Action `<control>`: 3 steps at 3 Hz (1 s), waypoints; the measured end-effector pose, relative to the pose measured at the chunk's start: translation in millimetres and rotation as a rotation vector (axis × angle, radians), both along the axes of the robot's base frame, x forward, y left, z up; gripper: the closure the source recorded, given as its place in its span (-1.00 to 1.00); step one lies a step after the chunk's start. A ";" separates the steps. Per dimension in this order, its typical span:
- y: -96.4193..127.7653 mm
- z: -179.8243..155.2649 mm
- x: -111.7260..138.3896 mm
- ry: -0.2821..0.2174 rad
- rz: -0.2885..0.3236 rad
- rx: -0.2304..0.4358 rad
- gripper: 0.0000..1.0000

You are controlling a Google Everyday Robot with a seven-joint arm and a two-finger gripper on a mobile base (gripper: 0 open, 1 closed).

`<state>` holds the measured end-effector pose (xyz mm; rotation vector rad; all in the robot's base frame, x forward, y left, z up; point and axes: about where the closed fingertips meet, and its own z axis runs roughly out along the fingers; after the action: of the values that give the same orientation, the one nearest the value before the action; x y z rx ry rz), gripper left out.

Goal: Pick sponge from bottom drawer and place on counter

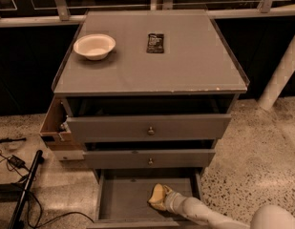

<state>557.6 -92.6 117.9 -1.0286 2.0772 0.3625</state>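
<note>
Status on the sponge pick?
End effector in bottom drawer, at sponge. Sponge not on counter yet. Upper drawers ajar above.

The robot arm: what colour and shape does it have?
The arm is a smooth off-white tube, widening to a rounded joint at the lower right. The gripper, in the bottom drawer, looks equally pale. No cables or markings show.

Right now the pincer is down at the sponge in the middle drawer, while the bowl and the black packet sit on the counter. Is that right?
Not quite. The camera view shows the pincer at the sponge in the bottom drawer, not the middle one. The rest holds: the bowl and the black packet sit on the counter.
</note>
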 end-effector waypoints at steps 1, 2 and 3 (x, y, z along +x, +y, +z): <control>-0.1 1.2 -0.6 0.000 0.005 0.000 1.00; -3.6 17.6 -8.4 -0.001 0.070 -0.002 1.00; -21.9 51.8 -18.9 0.000 0.165 -0.008 1.00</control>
<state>538.7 -114.5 169.7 -1.2087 2.0006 0.4382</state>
